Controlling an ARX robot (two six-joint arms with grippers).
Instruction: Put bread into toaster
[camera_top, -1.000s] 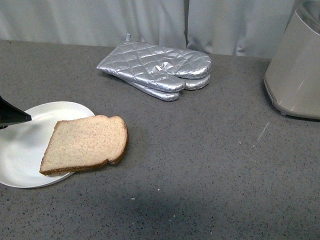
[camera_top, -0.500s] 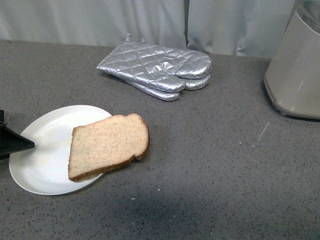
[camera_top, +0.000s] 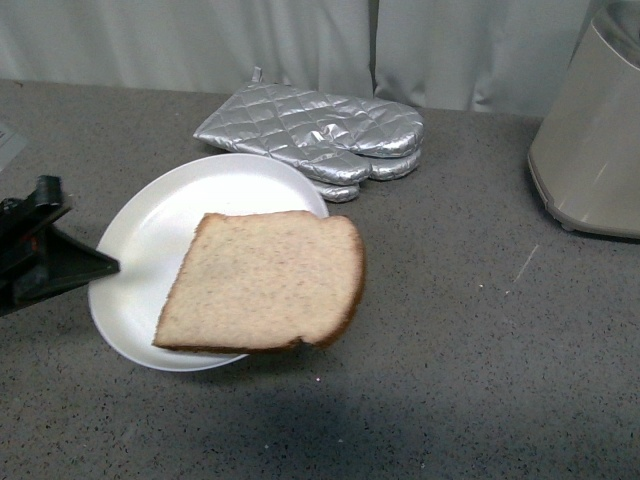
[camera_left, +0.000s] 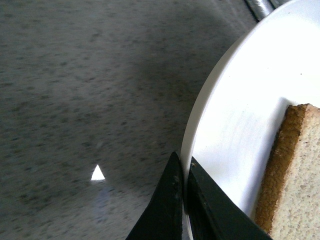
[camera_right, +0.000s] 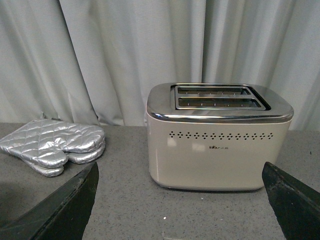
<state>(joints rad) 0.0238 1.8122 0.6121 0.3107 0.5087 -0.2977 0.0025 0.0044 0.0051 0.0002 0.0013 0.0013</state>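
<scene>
A slice of light-brown bread (camera_top: 265, 283) with a darker crust lies on a round white plate (camera_top: 185, 215), overhanging the plate's near right rim. My left gripper (camera_top: 100, 266) is shut on the plate's left rim and holds it lifted and tilted above the counter; in the left wrist view the black fingers (camera_left: 167, 210) pinch the plate's rim (camera_left: 200, 125), with the bread's crust (camera_left: 282, 165) beside them. The beige toaster (camera_right: 217, 137), with two slots in its silvery top, faces my right gripper (camera_right: 180, 202), which is open well short of it. The toaster (camera_top: 590, 140) stands at the far right in the front view.
Two quilted silver oven mitts (camera_top: 315, 135) lie stacked at the back of the grey speckled counter (camera_top: 450, 330), just behind the raised plate; the same mitts (camera_right: 52, 146) lie left of the toaster. A pale curtain (camera_right: 125, 55) hangs behind everything.
The left gripper has carried the plate with the bread up and to the right, toward the mitts. The bread stays on the plate and now looks larger.
</scene>
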